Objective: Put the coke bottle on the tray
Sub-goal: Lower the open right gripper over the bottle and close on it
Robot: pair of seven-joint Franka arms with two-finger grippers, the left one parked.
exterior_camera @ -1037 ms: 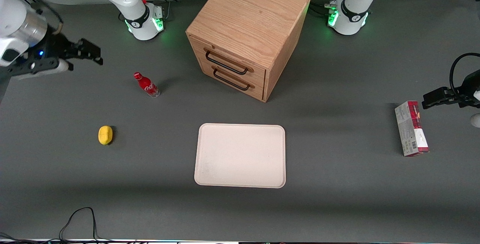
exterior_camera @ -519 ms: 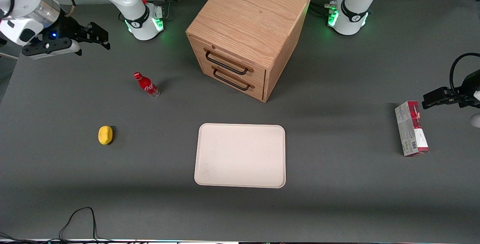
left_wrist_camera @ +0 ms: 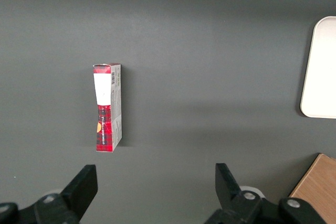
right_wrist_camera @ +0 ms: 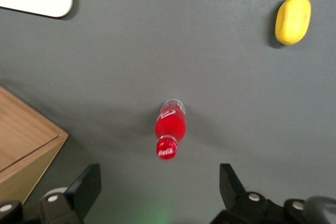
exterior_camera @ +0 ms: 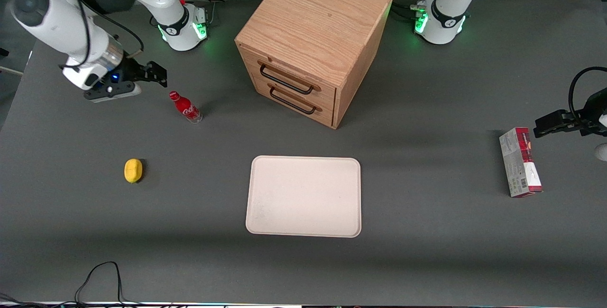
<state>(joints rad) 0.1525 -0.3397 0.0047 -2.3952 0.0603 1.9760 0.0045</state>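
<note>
The bottle [exterior_camera: 185, 107] is standing upright on the table [exterior_camera: 427, 251], between the cabinet [exterior_camera: 313, 42] and the lemon [exterior_camera: 133, 170], well apart from the tray [exterior_camera: 303, 196], which is sitting nearer the front camera. I'm hanging my gripper [exterior_camera: 159, 75] just beside its cap, up in the air, jaws spread wide and gripping nothing. Carton [exterior_camera: 519, 162] is lying way off toward the parked arm's end.

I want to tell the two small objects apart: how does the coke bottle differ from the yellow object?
The coke bottle is red, slim and stands upright; the yellow object is rounded and lies low. The bottle has a cap and white logo; the yellow object is plain. The bottle is farther from the front camera, just beside the gripper, whose jaws are open. Both rest on the table, off the tray.
</note>
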